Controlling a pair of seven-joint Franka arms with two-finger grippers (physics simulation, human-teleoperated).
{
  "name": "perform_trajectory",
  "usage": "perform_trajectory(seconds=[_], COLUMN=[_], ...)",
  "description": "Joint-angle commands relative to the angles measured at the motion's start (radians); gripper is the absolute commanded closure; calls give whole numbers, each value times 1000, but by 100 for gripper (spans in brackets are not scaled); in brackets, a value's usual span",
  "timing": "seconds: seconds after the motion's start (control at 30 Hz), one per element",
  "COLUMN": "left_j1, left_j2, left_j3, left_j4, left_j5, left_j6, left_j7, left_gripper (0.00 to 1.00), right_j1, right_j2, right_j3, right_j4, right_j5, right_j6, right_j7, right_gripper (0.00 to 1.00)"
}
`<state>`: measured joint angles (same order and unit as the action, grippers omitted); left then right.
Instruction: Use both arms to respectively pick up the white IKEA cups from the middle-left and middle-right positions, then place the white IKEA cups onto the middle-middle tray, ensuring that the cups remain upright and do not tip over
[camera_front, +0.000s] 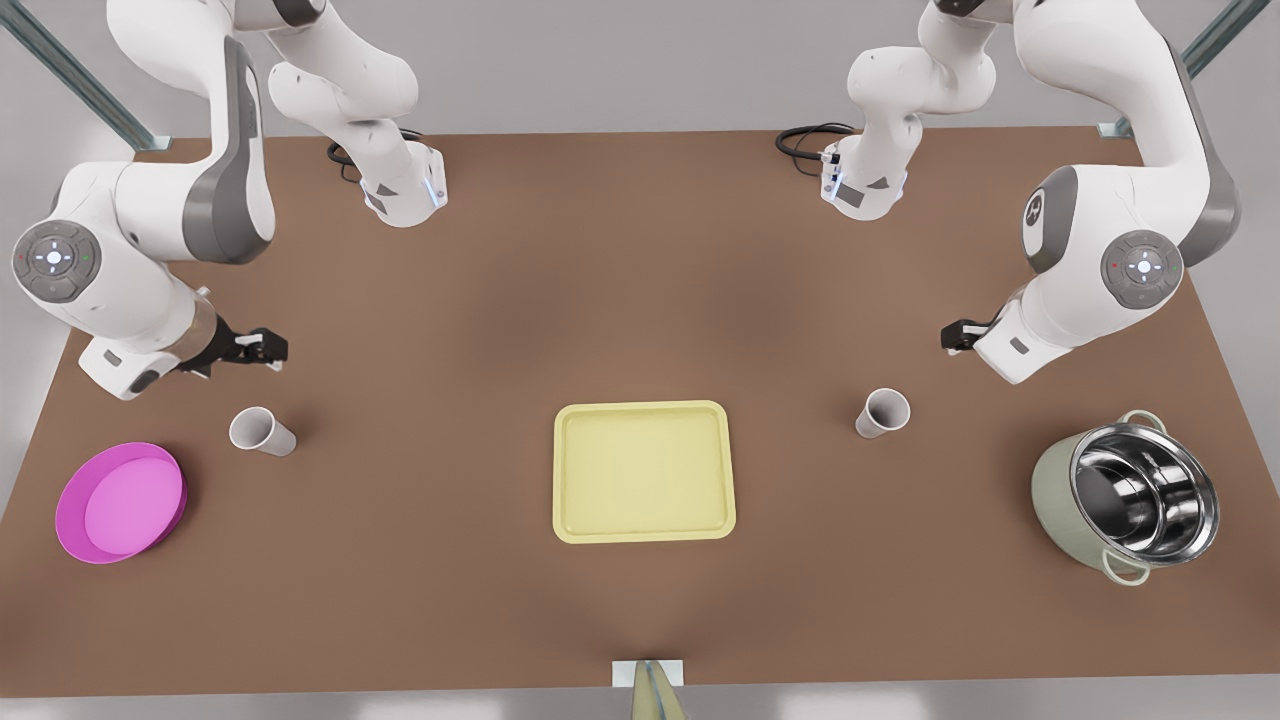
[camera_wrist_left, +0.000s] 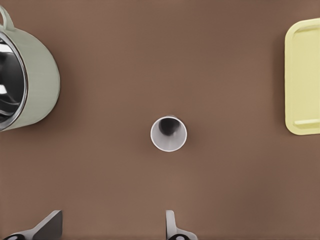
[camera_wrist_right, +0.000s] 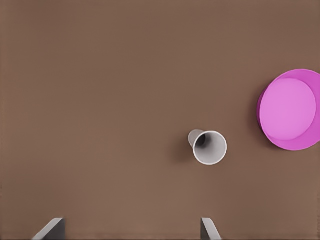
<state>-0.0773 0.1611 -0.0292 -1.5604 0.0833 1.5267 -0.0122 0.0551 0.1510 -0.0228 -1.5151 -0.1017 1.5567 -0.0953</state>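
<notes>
Nothing placed yet: both cups upright on the table, one (camera_front: 262, 431) near the pink dish (camera_front: 121, 501), one (camera_front: 883, 412) near the pot (camera_front: 1128, 507), tray (camera_front: 643, 471) bare between them; left tool (camera_wrist_left: 110, 227) and right tool (camera_wrist_right: 130, 229) both open, above their cups, no contact.

the left gripper (camera_front: 958, 336) hangs above the table on the front view's right, its fingers (camera_wrist_left: 50, 224) spread wide apart. the right gripper (camera_front: 262, 347) hangs on the front view's left, fingers (camera_wrist_right: 209, 228) likewise parted. both arms are bent at the elbow.
</notes>
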Motion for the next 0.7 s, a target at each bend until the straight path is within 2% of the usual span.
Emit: perform_trajectory(seconds=[0.0,0.07,0.1,0.17,0.23,0.3,0.4,0.53,0.67], left_j1=[1,-1,1,33,42,39,44,47,51], left_j2=[0,6,52,182,209,204,209,238,274], left_j3=[0,2,2,3,11,11,17,28,28], left_j4=[0,-1,-10,-35,-162,-248,-349,-352,-368], left_j5=[1,1,-1,-1,1,-1,-97,-97,-97], left_j6=[0,1,38,230,434,461,579,621,662], left_j7=[27,27,27,26,26,18,17,20,23], left_gripper=[0,0,0,0,0,0,0,0,0], right_j1=[0,-1,-40,-106,-192,-255,-262,-277,-328], right_j2=[1,25,58,140,223,297,381,415,400], right_j3=[0,-2,-3,-3,-3,-3,-2,-2,-2], right_j4=[3,23,24,26,35,32,26,-28,-128], right_j5=[0,-13,-15,-61,-47,-35,-30,-18,-6], right_j6=[-17,-10,40,94,154,269,370,483,484], right_j7=[-24,-64,-144,-147,-230,-339,-342,-343,-393], right_gripper=[0,0,0,0,0,0,0,0,0])
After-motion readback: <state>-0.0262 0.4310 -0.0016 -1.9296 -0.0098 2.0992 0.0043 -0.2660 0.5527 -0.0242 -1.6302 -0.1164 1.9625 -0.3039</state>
